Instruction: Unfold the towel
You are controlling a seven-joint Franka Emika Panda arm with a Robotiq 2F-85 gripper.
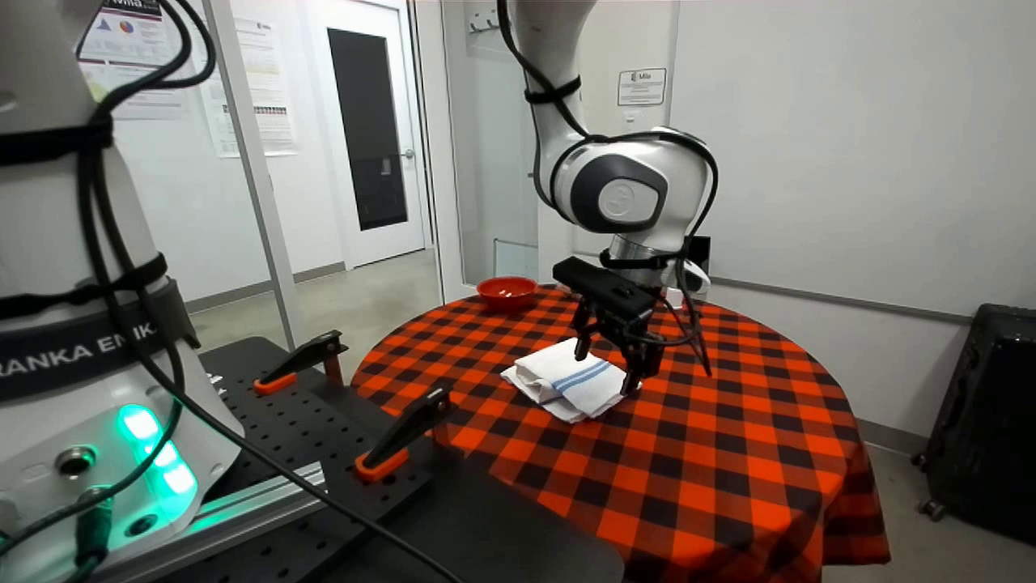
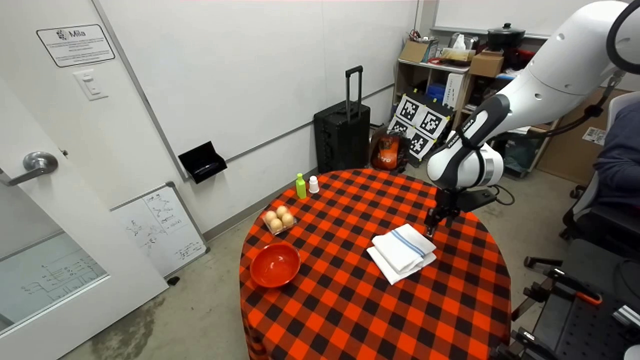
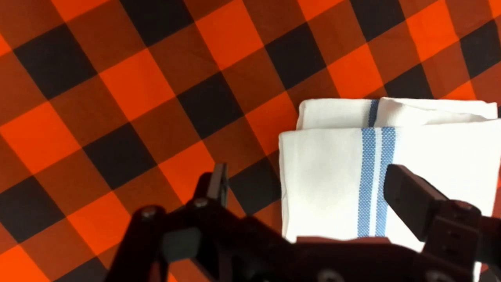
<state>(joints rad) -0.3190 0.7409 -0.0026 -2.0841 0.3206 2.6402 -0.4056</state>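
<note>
A white towel with blue stripes lies folded in layers on the table; it shows in both exterior views (image 1: 558, 366) (image 2: 402, 250) and at the right of the wrist view (image 3: 325, 176). My gripper is open and empty, pointing down over the towel's striped edge; it shows in both exterior views (image 1: 607, 372) (image 2: 438, 228) and in the wrist view (image 3: 307, 172). In the wrist view, its left finger is over the bare cloth beside the towel's edge and its right finger is over the towel near the stripes. Whether a fingertip touches the towel, I cannot tell.
A red and black checked tablecloth (image 2: 340, 295) covers the round table. A red bowl (image 2: 275, 266), also in an exterior view (image 1: 507, 295), a pack of eggs (image 2: 280, 220), a green bottle (image 2: 300, 187) and a white bottle (image 2: 313, 185) stand near the table's edge. Clamps (image 1: 405, 437) hold the robot's base.
</note>
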